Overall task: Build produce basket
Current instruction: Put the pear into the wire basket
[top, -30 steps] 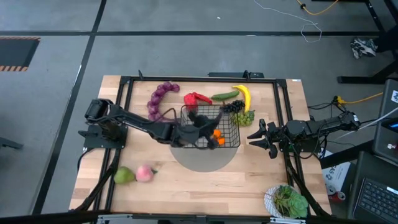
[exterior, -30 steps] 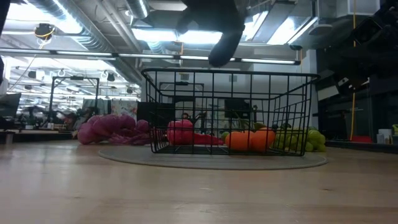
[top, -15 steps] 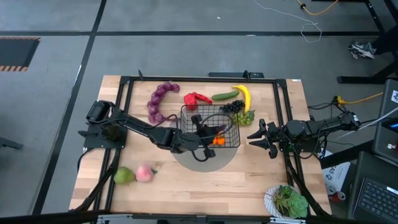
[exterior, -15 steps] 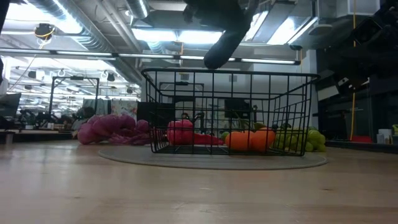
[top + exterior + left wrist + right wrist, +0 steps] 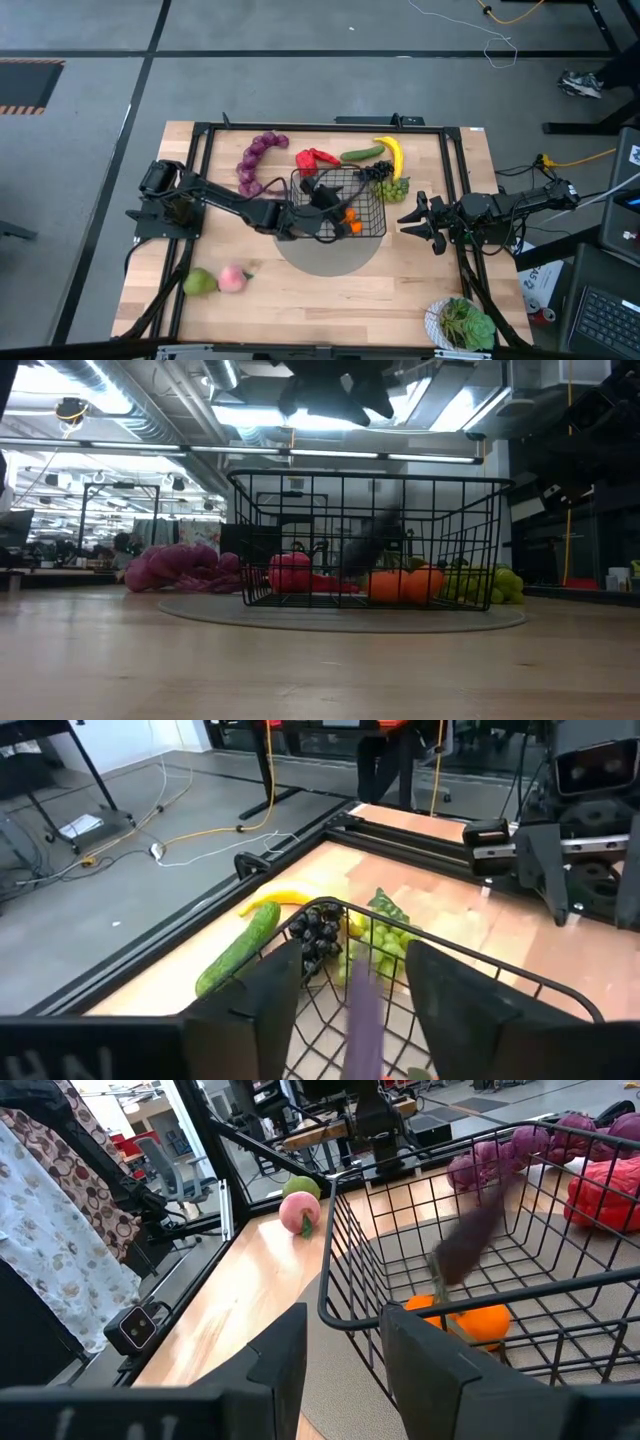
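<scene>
High view: the small square black wire-grid basket (image 5: 338,204) is set mid-table on a grey round mat (image 5: 325,250), probably so both arms can reach it. Two small orange toy fruits (image 5: 351,221) lie inside. The left gripper (image 5: 322,198) is held over the basket interior. The right gripper (image 5: 418,222) is parked just off the basket's right side, fingers spread, holding nothing.

Low view: a dark purple elongated blurred item (image 5: 365,548), likely the eggplant, is seen mid-air inside the basket, clear of the left gripper above. Judged as dropped, not placed.

Left wrist view: the fingers (image 5: 270,992) are spread apart, nothing pinched; the purple blur is seen between and below them. Outside the rim lie the green cucumber (image 5: 238,949), yellow banana (image 5: 285,901), dark grape bunch (image 5: 316,930) and green grape bunch (image 5: 386,935).

Right wrist view: own fingers are parted and empty; a pink peach (image 5: 299,1211) and green pear (image 5: 301,1185) lie well apart from the basket, not yet loaded.
</scene>
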Robot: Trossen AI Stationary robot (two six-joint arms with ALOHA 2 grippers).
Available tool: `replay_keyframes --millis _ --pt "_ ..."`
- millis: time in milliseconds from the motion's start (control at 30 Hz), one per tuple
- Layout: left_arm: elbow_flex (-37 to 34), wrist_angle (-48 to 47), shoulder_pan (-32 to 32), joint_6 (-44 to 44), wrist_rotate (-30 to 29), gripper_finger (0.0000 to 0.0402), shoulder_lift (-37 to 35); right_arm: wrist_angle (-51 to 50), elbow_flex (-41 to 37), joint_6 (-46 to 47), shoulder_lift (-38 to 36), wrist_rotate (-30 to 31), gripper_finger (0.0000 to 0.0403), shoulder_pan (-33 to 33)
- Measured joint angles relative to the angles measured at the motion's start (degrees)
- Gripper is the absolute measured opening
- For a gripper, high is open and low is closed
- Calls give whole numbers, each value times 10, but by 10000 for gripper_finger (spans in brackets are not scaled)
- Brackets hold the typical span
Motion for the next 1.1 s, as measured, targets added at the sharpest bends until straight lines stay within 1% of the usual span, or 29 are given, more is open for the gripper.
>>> replay_keyframes --millis 133,300,367,433,500,533,700,800,900,967,1033,1100 --pt "0 -1 0 2 0 200 0 0 0 0 0 0 130 0" --pt "0 -11 -2 3 7 203 0 0 0 0 0 0 130 0" --pt "0 -17 -5 3 -4 202 0 0 0 0 0 -3 130 0" --pt "0 -24 -12 4 -35 199 0 -2 0 0 0 -8 130 0" --pt "0 -23 -23 9 -90 198 0 -2 0 0 0 -9 130 0" --pt "0 -22 -30 28 -123 198 0 -2 0 0 0 -9 130 0" --pt "0 -22 -84 192 -294 197 0 -2 0 1 0 -9 130 0" --pt "0 -22 -125 247 -370 197 0 -2 0 1 0 -9 130 0" --pt "0 -18 -165 288 -375 197 0 -2 0 2 0 -9 130 0" --pt "0 -15 -190 299 -375 197 0 -2 0 2 0 -9 130 0" --pt "0 -18 -213 296 -376 197 0 -2 0 1 0 -9 130 0" --pt "0 -20 -237 270 -376 197 0 -2 0 1 0 -9 130 0"
